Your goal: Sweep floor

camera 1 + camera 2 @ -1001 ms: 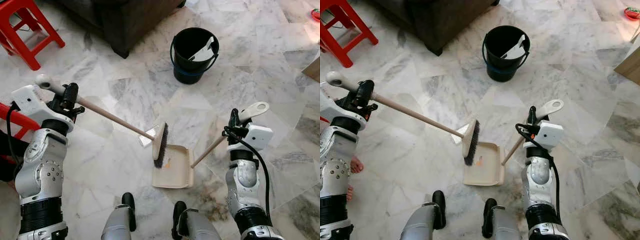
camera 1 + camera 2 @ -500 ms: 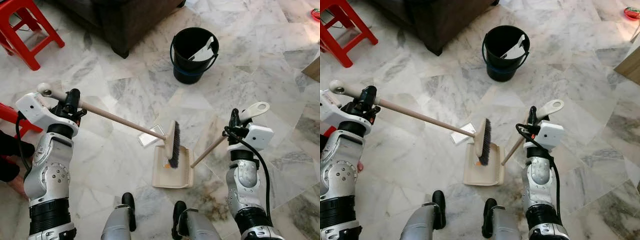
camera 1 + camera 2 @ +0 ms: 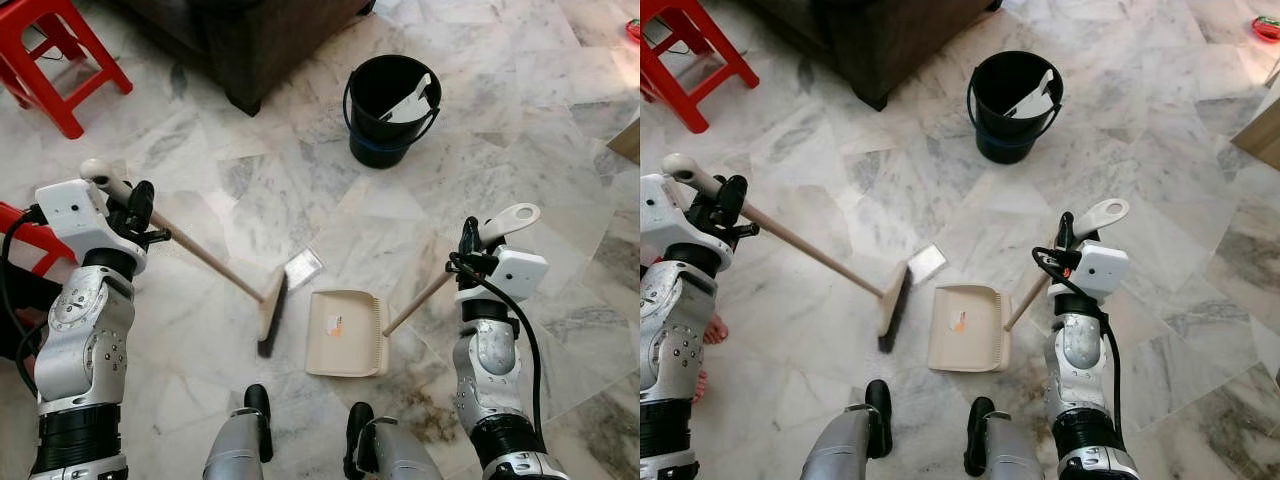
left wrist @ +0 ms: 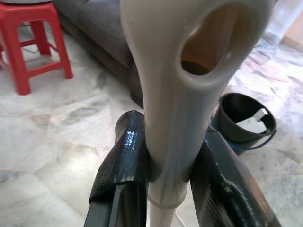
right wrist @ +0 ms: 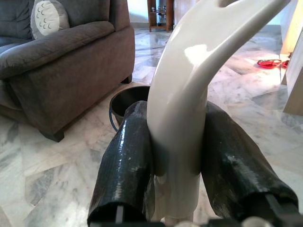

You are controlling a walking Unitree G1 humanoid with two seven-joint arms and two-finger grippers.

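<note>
Both pincers are gripping long handles, and the sweeping is looking partly done. Going from large to small: the marble floor [image 3: 300, 150] is lying mostly bare around the robot, with a dark sofa [image 3: 260, 40] and a red stool [image 3: 60, 60] at the far edge. A black bucket [image 3: 392, 95] is standing well beyond the dustpan, holding a pale scrap inside.

The broom [image 3: 270, 308] is resting with its head on the floor just beside the near-left edge of the dustpan [image 3: 346, 333], apart from it. The dustpan is lying flat between the two arms, carrying a small orange bit [image 3: 335, 323]. One pale piece of litter [image 3: 303, 268] is lying on the floor just beyond the broom head, not yet swept in. I judge that collecting this piece and emptying the pan are remaining.

The left pincer [image 4: 165, 184] is clamping its fingers [image 4: 120, 161] together on the top of the broom handle. The right pincer [image 5: 173, 175] is squeezing the dustpan's cream handle in the same way, both fingers pressing its sides.
</note>
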